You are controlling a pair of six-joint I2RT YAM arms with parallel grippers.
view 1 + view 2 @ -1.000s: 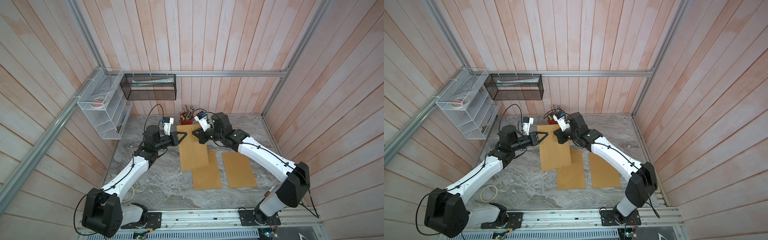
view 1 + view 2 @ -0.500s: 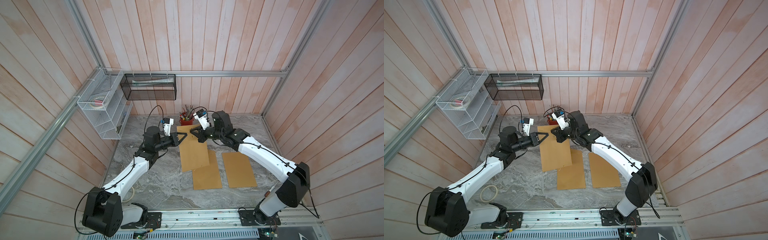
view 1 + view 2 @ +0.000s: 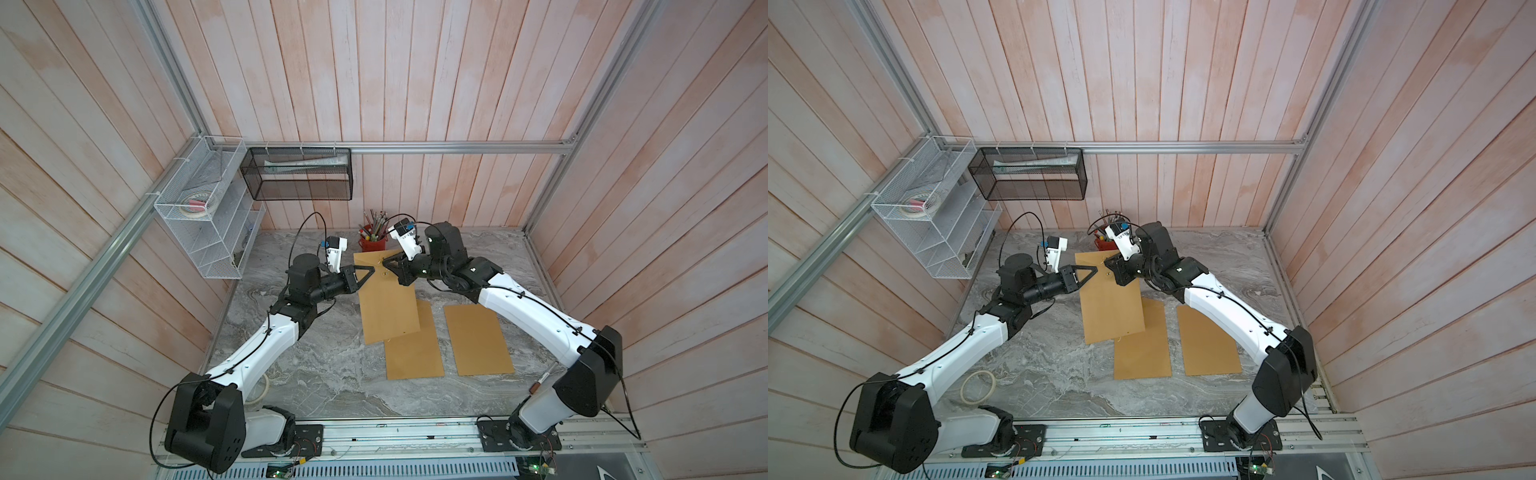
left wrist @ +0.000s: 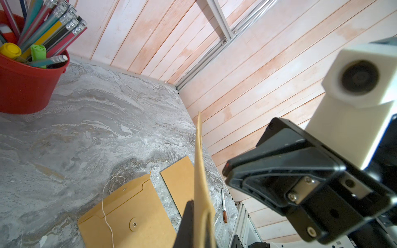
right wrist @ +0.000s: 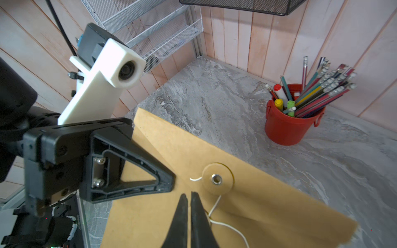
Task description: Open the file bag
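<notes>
The file bag [image 3: 386, 303] lies lengthwise at the table's centre. Its far, flap end is raised off the surface. Its near end overlaps a second envelope [image 3: 415, 345].

The button disc [image 5: 217, 179] sits on the flap. A white string [image 5: 214, 206] trails loose from it across the bag's face.

The left gripper [image 3: 368, 272] is clamped on the bag's flap end at the left edge. The paper passes between its fingers in the left wrist view.

The right gripper [image 5: 189, 195] hovers just beside the disc. Its fingers stand narrowly parted, with nothing visible between them. The string runs close past one finger, possibly touching it; the view does not settle this.

A third envelope [image 3: 478, 338] lies flat to the right of the second, apart from it. A red cup [image 3: 369, 242] of pencils stands on the marble table [image 3: 316, 374] beyond the bag's far edge.
</notes>
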